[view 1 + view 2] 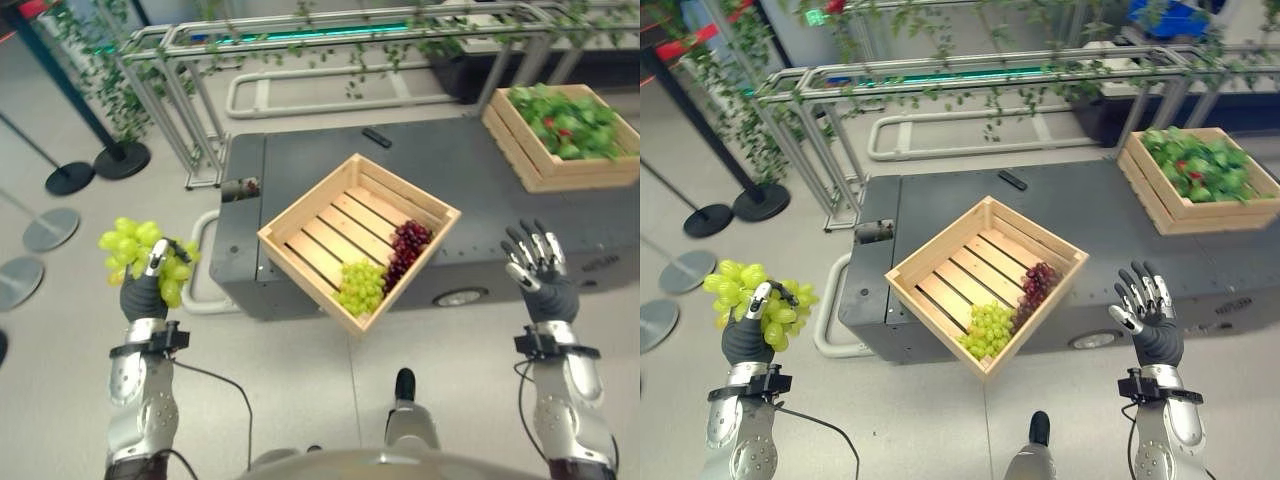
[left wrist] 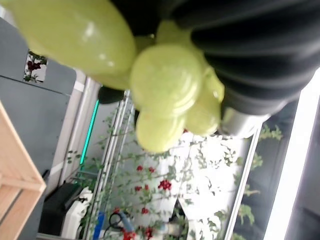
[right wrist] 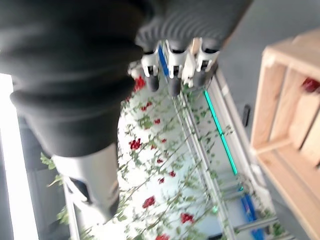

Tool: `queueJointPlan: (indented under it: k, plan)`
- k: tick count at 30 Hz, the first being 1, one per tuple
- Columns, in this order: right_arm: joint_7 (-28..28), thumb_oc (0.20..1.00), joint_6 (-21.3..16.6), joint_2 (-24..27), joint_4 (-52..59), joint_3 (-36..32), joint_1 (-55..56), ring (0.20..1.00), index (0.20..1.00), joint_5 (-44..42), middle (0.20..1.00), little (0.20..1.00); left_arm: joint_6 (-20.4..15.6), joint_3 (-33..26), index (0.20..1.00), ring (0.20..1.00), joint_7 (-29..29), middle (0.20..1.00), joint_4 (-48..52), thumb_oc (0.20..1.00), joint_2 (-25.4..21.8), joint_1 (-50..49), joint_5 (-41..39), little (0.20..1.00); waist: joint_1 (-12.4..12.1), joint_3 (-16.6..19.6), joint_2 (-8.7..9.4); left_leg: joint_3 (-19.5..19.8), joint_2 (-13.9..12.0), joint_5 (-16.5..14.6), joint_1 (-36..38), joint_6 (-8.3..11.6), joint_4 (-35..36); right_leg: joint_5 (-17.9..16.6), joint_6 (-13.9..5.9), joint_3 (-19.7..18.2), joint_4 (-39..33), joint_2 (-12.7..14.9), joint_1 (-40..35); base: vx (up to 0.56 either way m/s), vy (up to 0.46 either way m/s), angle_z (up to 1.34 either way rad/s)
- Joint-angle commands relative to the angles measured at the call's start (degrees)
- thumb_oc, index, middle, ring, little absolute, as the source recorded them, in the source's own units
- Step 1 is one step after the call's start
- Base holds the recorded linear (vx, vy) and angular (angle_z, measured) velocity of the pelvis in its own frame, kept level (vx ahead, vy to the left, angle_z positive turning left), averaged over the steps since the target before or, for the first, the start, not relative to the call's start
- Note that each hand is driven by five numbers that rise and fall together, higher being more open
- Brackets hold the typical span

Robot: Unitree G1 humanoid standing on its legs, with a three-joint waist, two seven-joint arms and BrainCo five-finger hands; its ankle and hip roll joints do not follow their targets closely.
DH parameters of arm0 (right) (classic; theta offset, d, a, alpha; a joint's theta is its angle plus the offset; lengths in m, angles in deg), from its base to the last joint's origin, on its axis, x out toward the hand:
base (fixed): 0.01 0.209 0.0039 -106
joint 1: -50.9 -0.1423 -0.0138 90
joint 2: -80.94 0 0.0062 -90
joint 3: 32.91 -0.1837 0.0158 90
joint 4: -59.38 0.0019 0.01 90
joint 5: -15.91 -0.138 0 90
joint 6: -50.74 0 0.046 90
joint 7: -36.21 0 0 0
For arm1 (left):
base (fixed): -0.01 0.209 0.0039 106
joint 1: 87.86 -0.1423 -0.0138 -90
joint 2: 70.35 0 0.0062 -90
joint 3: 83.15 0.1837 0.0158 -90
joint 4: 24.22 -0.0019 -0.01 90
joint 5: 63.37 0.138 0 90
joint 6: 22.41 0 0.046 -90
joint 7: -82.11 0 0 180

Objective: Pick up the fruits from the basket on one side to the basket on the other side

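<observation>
The dark grey surface [image 1: 520, 215], a low flat-topped platform, runs across the middle of the head views and is cut off at the right edge, its front left corner in view to the left of the wooden crate [image 1: 358, 238] that sits turned diagonally on it, one corner jutting past the front edge. Behind the surface a metal rail frame [image 1: 330, 40] wound with leafy vines stretches across the back, its upper part cut off by the top of the view. A second wooden crate [image 1: 557, 135] filled with green leaves and a few red pieces rests at the far right of the surface, well apart from the first; what the red pieces are is too small to tell. Inside the slatted crate, a bunch of green grapes [image 1: 361, 286] lies in the near corner with a bunch of dark red grapes [image 1: 407, 248] just beside it, touching. A small black object [image 1: 376, 137] lies on the surface behind this crate, too small to identify. The left hand [image 1: 152, 275] is raised off to the left of the surface, over the floor, fingers curled round another bunch of green grapes [image 1: 140, 252], which hides most of them; in the left wrist view the grapes [image 2: 165, 85] press against the dark cover. The right hand [image 1: 537, 262] is held up near the right front of the surface, fingers spread straight and holding nothing.
</observation>
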State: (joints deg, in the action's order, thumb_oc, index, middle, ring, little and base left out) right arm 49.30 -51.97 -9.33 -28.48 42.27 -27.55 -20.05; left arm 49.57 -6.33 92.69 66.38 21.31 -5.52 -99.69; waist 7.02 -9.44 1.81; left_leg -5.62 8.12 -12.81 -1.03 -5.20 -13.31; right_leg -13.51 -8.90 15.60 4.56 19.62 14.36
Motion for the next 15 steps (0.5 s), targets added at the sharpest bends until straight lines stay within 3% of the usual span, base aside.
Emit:
queueJointPlan:
  k: [1, 2, 4, 5, 9, 12, 14, 15]
  plan:
    - [0.9, 1.0, -2.3, 1.8, 2.3, -1.2, -2.4, 1.0, 1.0, 0.2, 1.0, 1.0, -3.9, -3.6, 0.2, 0.2, -0.1, 0.2, 6.1, 0.2, -4.2, 0.5, 2.9, 0.2, -1.1, 2.7, -2.26, 2.8, -1.8, 1.8, 4.4, 1.23, 5.3, 15.8, 0.87, -5.1, 15.9, -10.1, -4.9, -0.15, -0.037, -0.11]
    - [0.7, 1.0, -2.4, 1.7, 1.9, -1.0, -2.2, 1.0, 1.0, 0.1, 1.0, 1.0, -3.8, -3.4, 0.2, 0.2, -0.5, 0.2, 6.3, 0.2, -4.0, 0.2, 3.0, 0.2, -1.6, 3.6, -1.7, 3.0, -1.5, 2.3, 3.8, 1.19, 5.3, 17.3, 1.12, -5.8, 16.6, -12.0, -7.2, -0.17, -0.094, -0.03]
    - [0.7, 1.0, -2.2, 1.7, 1.8, -1.0, -2.1, 1.0, 1.0, 0.4, 1.0, 1.0, -4.0, -3.9, 0.2, 0.2, -0.8, 0.2, 6.3, 0.2, -4.1, 0.1, 3.7, 0.2, -2.9, 5.3, -0.4, 3.9, -1.2, 3.5, 2.5, 1.89, 5.7, 18.8, 1.95, -7.8, 8.3, -13.3, -12.0, -0.11, -0.169, -0.11]
    - [0.6, 1.0, -2.6, 1.7, 1.5, -0.8, -2.4, 1.0, 1.0, -0.3, 1.0, 1.0, -4.4, -4.3, 0.2, 0.2, -1.3, 0.2, 6.2, 0.2, -4.1, -0.2, 4.3, 0.2, -3.6, 6.2, -0.14, 4.0, -1.3, 3.8, 1.9, 2.25, 6.1, 18.9, 2.07, -8.2, 4.0, -13.3, -14.0, -0.07, -0.125, -0.16]
    - [0.5, 1.0, -2.2, 2.7, 1.8, 0.6, -3.0, 1.0, 1.0, -0.6, 1.0, 1.0, -4.6, -5.6, 0.2, 0.2, -2.5, 0.2, 5.7, 0.2, -3.6, -2.3, 5.7, 0.2, -6.0, 6.8, -0.09, 3.2, -3.2, 4.8, 0.4, 3.34, 5.8, 17.0, 2.12, -8.3, -2.1, -13.3, -15.8, -0.09, -0.184, -0.06]
    - [2.1, 1.0, -1.6, 3.3, 3.3, 0.7, -2.0, 1.0, 1.0, -1.6, 1.0, 1.0, -4.6, -6.3, 0.2, 0.2, -2.4, 0.2, 5.4, 0.2, -3.7, -3.9, 6.4, 0.2, -7.3, 6.0, 0.48, 4.8, -4.4, 6.9, -0.5, 4.64, 6.2, 17.3, 2.93, -6.9, -4.2, -14.2, -17.8, -0.11, -0.168, 0.08]
    - [2.6, 1.0, -1.6, 2.9, 4.7, 0.5, -0.3, 1.0, 1.0, -2.0, 1.0, 1.0, -4.4, -5.8, 0.2, 0.2, -1.9, 0.2, 5.5, 0.2, -3.3, -4.5, 7.0, 0.2, -9.4, 3.7, 0.92, 7.9, -4.5, 9.7, -4.0, 6.02, 5.1, 18.4, 3.53, -3.0, -3.9, -14.3, -18.5, -0.19, -0.132, 0.58]
    - [2.6, 1.0, -1.6, 2.9, 4.7, 0.4, -0.3, 1.0, 1.0, -2.0, 1.0, 1.0, -4.4, -5.8, 0.2, 0.2, -1.9, 0.2, 5.6, 0.2, -3.3, -4.5, 6.9, 0.2, -9.0, 3.8, 0.94, 8.2, -4.4, 9.8, -4.2, 6.05, 4.9, 18.5, 3.53, -2.6, -3.9, -14.3, -18.5, -0.2, -0.076, 1.0]
